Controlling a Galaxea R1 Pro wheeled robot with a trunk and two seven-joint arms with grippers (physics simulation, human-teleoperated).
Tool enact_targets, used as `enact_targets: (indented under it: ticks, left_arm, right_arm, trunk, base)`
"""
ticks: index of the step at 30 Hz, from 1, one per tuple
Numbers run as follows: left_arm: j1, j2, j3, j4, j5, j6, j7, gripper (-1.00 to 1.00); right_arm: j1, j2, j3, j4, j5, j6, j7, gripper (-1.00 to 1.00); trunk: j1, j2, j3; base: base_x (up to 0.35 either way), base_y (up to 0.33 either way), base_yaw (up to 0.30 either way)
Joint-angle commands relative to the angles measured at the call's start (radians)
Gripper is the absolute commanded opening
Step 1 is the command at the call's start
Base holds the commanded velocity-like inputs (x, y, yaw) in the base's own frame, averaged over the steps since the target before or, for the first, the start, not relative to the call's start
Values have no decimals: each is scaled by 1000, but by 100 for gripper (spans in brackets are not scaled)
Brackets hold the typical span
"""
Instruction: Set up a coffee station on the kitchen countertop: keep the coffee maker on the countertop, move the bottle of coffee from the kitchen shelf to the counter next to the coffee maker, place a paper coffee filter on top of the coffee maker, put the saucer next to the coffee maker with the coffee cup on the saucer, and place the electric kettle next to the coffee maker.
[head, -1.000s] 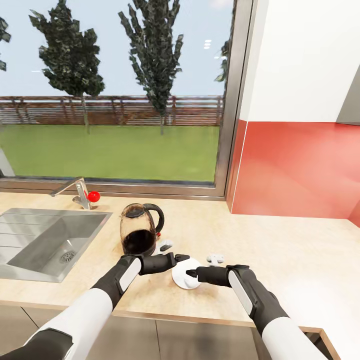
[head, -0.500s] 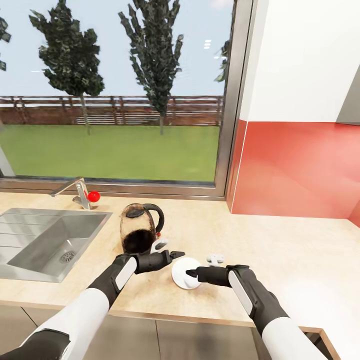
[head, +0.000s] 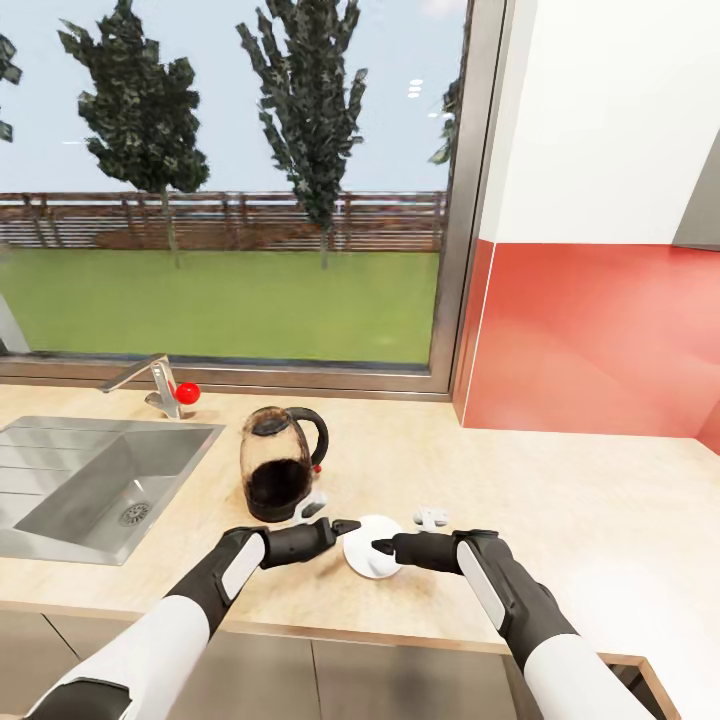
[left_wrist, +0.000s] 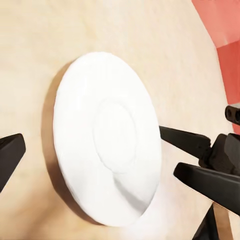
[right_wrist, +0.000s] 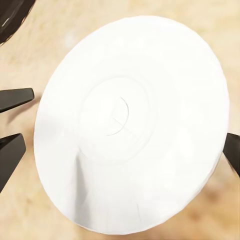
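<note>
Saucer (head: 372, 548): plain white. Kettle (head: 277, 465): smoky, black lid. Countertop (head: 560, 510): speckled tan. Wall panel (head: 600, 340): red.

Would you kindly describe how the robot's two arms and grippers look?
Both arms have glossy white upper shells, black forearms with a white panel, and black wrists. The left gripper and right gripper end in slim, tapered black jaws. No cables or markings are visible.

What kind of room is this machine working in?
A kitchen, most likely: a steel sink with a tap is set into the kitchen countertop, the electric kettle stands beside it, and the saucer lies in front.
</note>
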Motion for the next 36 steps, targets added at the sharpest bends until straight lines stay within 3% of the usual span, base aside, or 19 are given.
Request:
enact_targets:
  ticks: [1,36]
  left_arm:
    - [-1,0,-2,0,7,7,2,100]
    - [0,-20,24,18,13,6,4,100]
  right_arm:
    - [0,0,1,54,-4,8,0,100]
    - [0,0,1,57,-5,8,0,100]
  trunk:
    - [1,-2,-2]
    - [1,-2,-2]
  base:
    - [0,0,0]
    - [41,0,0]
